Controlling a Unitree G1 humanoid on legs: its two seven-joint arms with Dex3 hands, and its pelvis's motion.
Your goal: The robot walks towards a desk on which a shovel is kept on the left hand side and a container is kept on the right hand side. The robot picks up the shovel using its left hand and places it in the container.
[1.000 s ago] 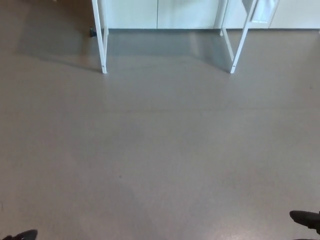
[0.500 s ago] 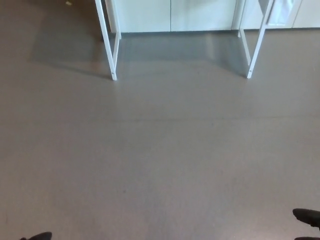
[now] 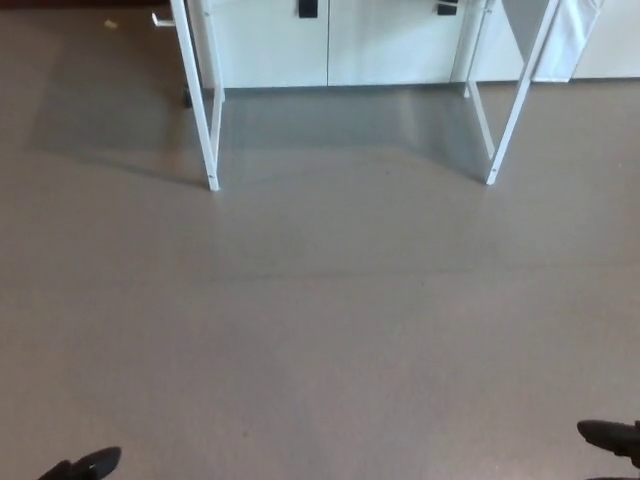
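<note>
Looking down at bare grey floor; I see only the white legs of the surface and the cabinet doors behind them, far ahead of both hands. Left robot hand and right robot hand barely show at the bottom corners, can't tell their state. Shovel and container out of view.

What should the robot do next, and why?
Probably keep walking forward. Only the white desk legs and the cabinet doors behind them show at the top of the view, with a wide stretch of bare floor before them. No desk top, shovel or container is in view. Just the dark tips of the left hand and right hand show at the bottom edge, far from any reach.
</note>
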